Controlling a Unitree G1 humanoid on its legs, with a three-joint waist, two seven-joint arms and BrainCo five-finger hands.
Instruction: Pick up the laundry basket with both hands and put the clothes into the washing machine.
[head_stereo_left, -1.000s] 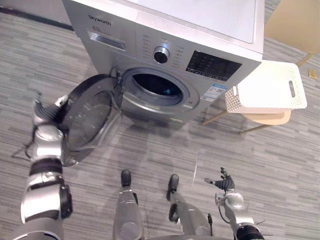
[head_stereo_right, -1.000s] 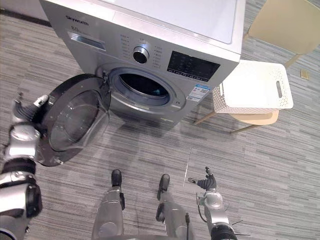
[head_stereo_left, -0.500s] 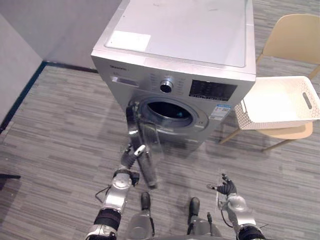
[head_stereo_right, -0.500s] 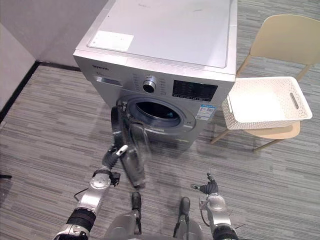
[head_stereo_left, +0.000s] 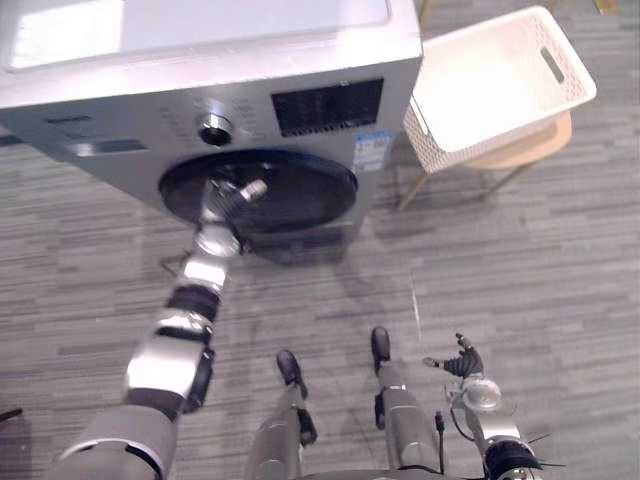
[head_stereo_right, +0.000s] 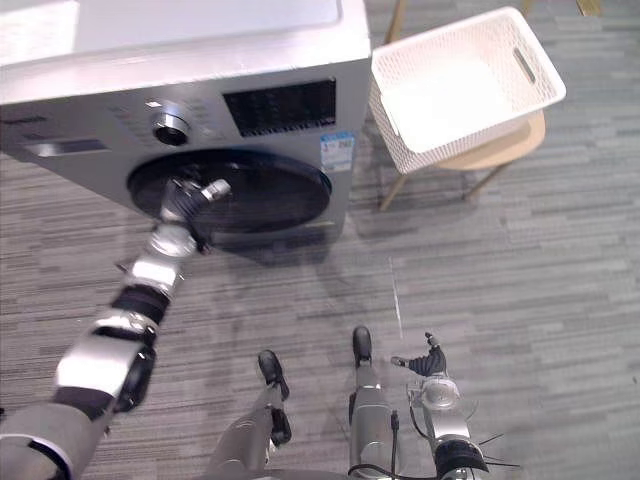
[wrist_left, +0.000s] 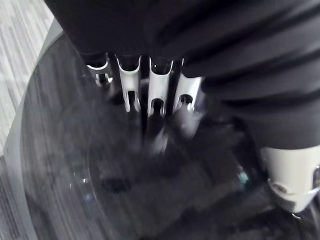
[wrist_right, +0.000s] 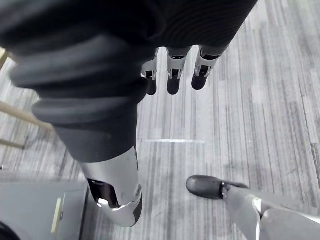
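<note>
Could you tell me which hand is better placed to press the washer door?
Left: the left hand is at the washer door; the right hand hangs low over the floor, away from it.

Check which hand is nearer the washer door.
Left. The left hand presses flat against the door; the right hand hangs low over the floor, well off to the right.

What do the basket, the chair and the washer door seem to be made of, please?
Basket: white plastic with a matt finish, judging by its moulded walls pierced with rows of small holes.
Chair: probably pale wood or plywood, from the smooth tan seat and slim legs.
Door: dark tinted glass or clear plastic, hard to say which. It is glossy and see-through in the left wrist view.
</note>
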